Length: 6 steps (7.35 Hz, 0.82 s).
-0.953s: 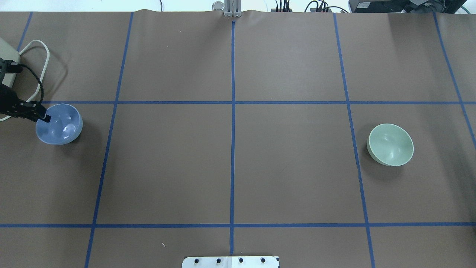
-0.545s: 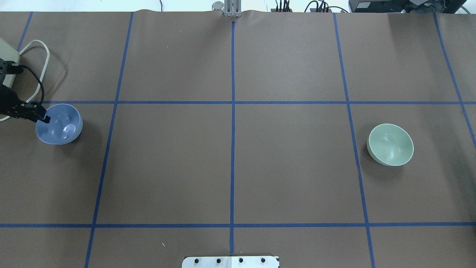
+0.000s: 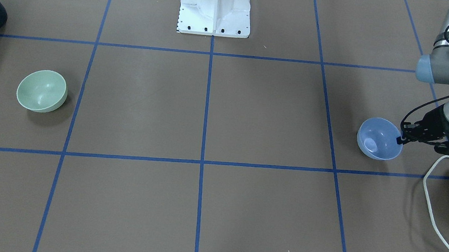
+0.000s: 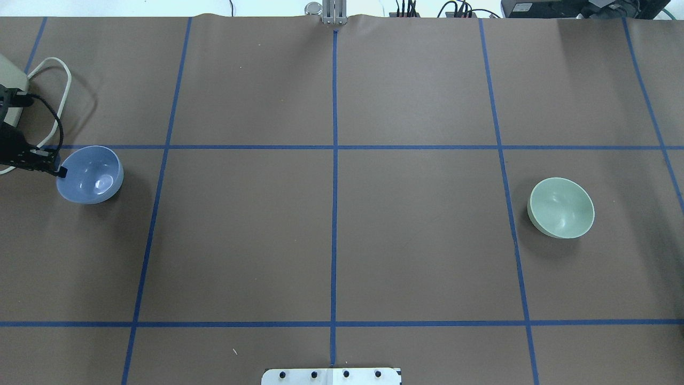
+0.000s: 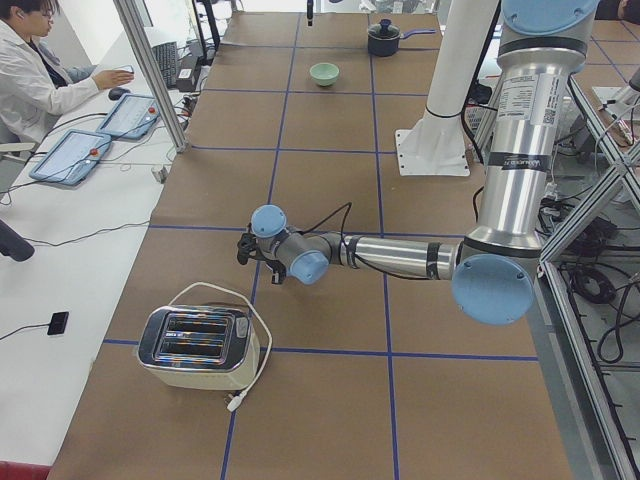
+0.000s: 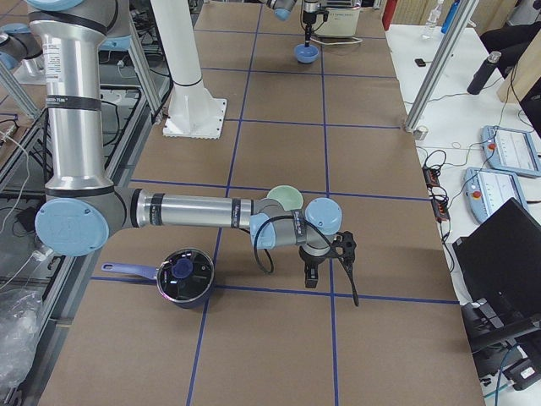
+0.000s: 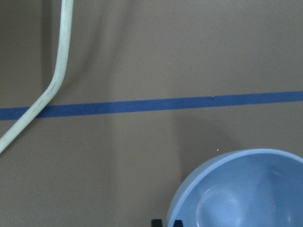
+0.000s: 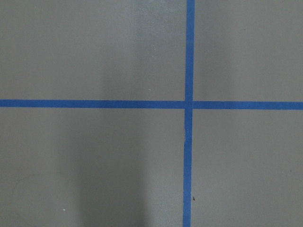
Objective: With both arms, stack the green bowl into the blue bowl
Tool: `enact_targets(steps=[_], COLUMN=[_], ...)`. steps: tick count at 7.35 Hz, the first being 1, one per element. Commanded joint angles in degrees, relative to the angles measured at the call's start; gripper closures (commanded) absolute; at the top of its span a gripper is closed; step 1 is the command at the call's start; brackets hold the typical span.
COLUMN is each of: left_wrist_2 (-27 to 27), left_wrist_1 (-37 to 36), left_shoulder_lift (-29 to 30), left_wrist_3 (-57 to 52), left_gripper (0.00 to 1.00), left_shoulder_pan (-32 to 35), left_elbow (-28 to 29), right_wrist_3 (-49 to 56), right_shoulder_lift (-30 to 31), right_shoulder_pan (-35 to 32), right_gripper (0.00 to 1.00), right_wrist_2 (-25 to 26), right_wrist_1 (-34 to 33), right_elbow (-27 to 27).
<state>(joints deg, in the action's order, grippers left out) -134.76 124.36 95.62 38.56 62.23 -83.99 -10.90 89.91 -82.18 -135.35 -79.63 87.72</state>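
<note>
The blue bowl (image 4: 91,175) is at the table's left end, tilted a little. My left gripper (image 4: 60,172) is shut on its near-left rim. In the front view the gripper (image 3: 400,139) pinches the bowl's (image 3: 379,139) right rim. The left wrist view shows the bowl (image 7: 241,189) at the lower right. The green bowl (image 4: 561,207) sits upright at the right, apart from both grippers. My right gripper (image 6: 330,283) shows only in the side views, just beyond the green bowl (image 6: 286,199). It is wide open.
A toaster (image 5: 195,345) with a white cable (image 3: 430,211) stands just left of the blue bowl. A black pot with a lid (image 6: 184,277) sits near the right arm. The white pedestal base (image 3: 215,10) stands at the robot's table edge.
The blue bowl has shifted slightly right and away in the overhead view and tilted, with my left gripper on its rim. The green bowl has not moved.
</note>
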Motion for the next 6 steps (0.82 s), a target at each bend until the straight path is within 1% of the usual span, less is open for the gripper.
enact_targets(steps=[1,2,3,5,6], left_wrist_2=[-1.7,-8.0,-9.0,-8.8,-8.7], left_wrist_1=[-0.2,-0.3,-0.5,-0.9,-0.9], left_shoulder_lift=[0.4,0.5,0.8,5.9,7.2], left_wrist_3=[2.4,6.3,10.2,21.2,23.2], left_gripper=[0.99,0.99,0.99,0.99,0.99], left_shoulder_pan=[0.0,0.1,0.1,0.1,-1.0], left_elbow=[-2.4,-4.6,-6.7,-7.8,-7.9], right_wrist_3=[0.0,0.0,0.0,0.1,0.1], right_shoulder_lift=[0.0,0.0,0.0,-0.1,-0.2], right_shoulder_pan=[0.2,0.2,0.2,0.4,0.4], right_gripper=[0.0,0.0,0.0,0.0,0.0], right_wrist_2=[0.0,0.0,0.0,0.0,0.0], right_wrist_1=[0.0,0.0,0.0,0.0,0.0], right_elbow=[0.0,-0.1,-0.4,-0.9,-1.6])
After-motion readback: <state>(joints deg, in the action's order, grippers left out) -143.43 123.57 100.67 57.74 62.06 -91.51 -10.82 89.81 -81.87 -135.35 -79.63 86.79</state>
